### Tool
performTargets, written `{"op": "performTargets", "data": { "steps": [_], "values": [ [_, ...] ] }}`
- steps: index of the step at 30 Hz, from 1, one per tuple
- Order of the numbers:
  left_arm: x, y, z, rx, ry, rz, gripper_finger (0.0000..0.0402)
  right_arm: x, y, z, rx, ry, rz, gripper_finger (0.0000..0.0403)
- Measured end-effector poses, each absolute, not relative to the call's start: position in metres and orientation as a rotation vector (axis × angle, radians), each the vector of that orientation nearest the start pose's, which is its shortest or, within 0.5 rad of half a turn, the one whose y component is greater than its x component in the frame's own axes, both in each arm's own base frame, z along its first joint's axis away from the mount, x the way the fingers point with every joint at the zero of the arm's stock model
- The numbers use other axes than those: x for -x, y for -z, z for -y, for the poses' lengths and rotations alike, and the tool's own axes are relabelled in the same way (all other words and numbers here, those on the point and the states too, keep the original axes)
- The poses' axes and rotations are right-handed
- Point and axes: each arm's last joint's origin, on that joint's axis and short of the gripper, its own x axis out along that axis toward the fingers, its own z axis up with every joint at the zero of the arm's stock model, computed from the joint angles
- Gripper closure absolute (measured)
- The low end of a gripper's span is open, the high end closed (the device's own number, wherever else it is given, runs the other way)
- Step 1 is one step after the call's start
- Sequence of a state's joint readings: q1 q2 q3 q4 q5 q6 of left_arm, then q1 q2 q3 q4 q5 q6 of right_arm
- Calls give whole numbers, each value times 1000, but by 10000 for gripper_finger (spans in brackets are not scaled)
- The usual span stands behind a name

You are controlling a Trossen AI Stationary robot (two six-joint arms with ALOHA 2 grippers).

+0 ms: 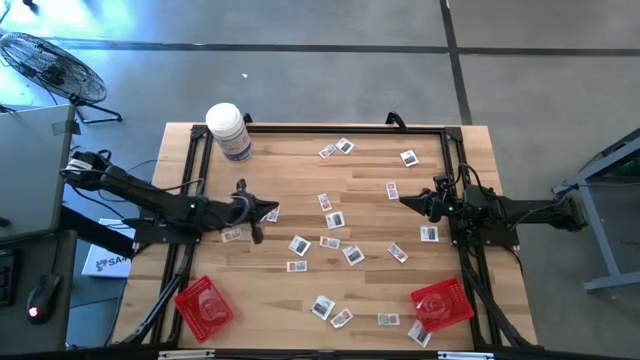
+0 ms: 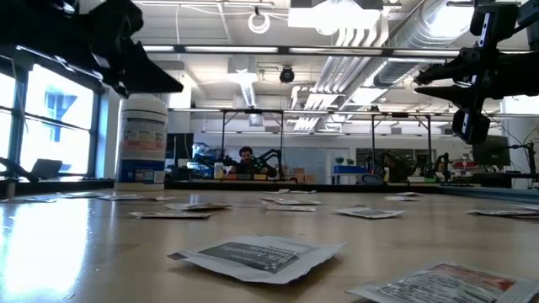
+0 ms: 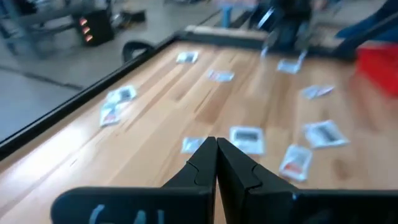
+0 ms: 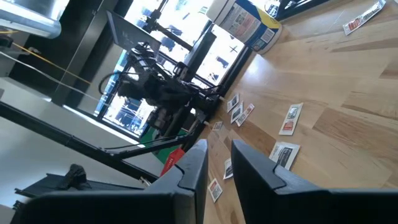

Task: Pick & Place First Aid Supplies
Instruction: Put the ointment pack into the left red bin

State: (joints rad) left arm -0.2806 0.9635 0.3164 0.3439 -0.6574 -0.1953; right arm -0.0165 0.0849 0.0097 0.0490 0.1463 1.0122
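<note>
We hold both arms raised over the worktop (image 1: 300, 200), carrying nothing. Our left fingers (image 3: 216, 163) are pressed together, our right fingers (image 4: 214, 163) slightly spread. The packets (image 1: 330, 243) lie scattered mid-worktop; the trays (image 1: 204, 304) wait at the near corners.

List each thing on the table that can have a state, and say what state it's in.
left gripper: shut, empty, above the table.
right gripper: open, empty.
white bottle: upright, cap on.
left red tray: no packets seen inside.
right red tray: no packets seen inside.
packets: lying flat, scattered loose.
</note>
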Motion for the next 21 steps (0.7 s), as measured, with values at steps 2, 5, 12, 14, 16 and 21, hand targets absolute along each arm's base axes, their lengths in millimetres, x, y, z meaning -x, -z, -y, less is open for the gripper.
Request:
{"op": "performTargets", "data": {
  "steps": [2, 5, 12, 14, 16, 21],
  "values": [
    [-192, -188, 36, 30, -426, -285, 399, -102, -165, 6, -1008, 161, 58, 339],
    [-199, -178, 39, 19, -416, -359, 398, -102, -165, 6, -1008, 161, 58, 339],
    [-200, -165, 43, 125, -309, -460, 361, -102, -165, 6, -1008, 161, 58, 339],
    [-195, -160, 42, 130, -310, -475, 348, -102, -165, 6, -1008, 162, 59, 339],
    [-192, -153, 39, 142, -308, -499, 334, -102, -165, 6, -1008, 162, 59, 339],
    [-190, -143, 31, 170, -313, -551, 304, -102, -165, 6, -1008, 161, 58, 339]
  ]
}}
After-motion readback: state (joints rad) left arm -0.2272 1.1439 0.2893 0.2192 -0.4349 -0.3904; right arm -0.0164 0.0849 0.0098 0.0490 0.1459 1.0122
